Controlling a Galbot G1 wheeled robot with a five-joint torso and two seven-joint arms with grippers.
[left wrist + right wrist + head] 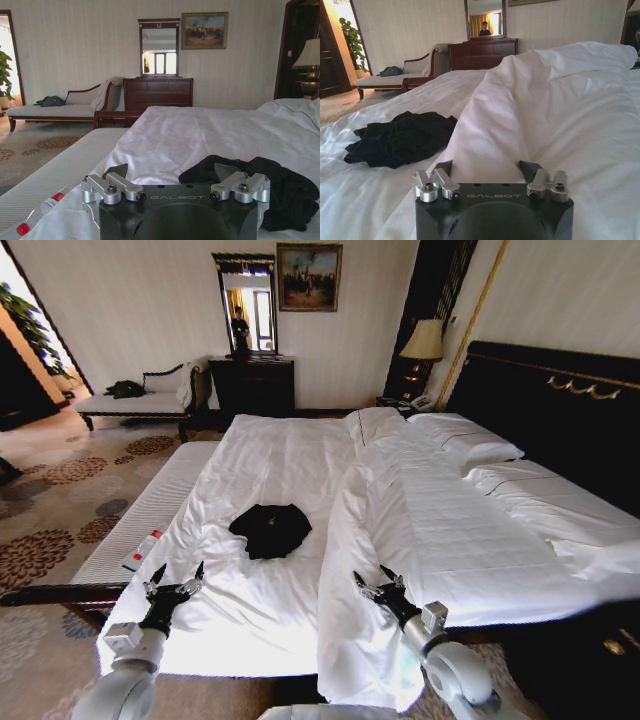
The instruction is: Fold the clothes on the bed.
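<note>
Crumpled T-shirt [270,529] lies on the bed [300,455] ahead of, between our tools; left tool [176,581] and right tool [377,582] spread apart, the right one closing over the folded-back duvet.

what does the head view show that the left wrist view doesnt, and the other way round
Head view alone: both arms above the bed's near edge, the right claw open over the folded-back duvet, the dark headboard, the pillows.

Left wrist view alone: the GALBOT lettering on the left claw.

Shared: the crumpled black T-shirt on the white sheet, the open left claw, the chaise, dresser, mirror, painting, lamp.
</note>
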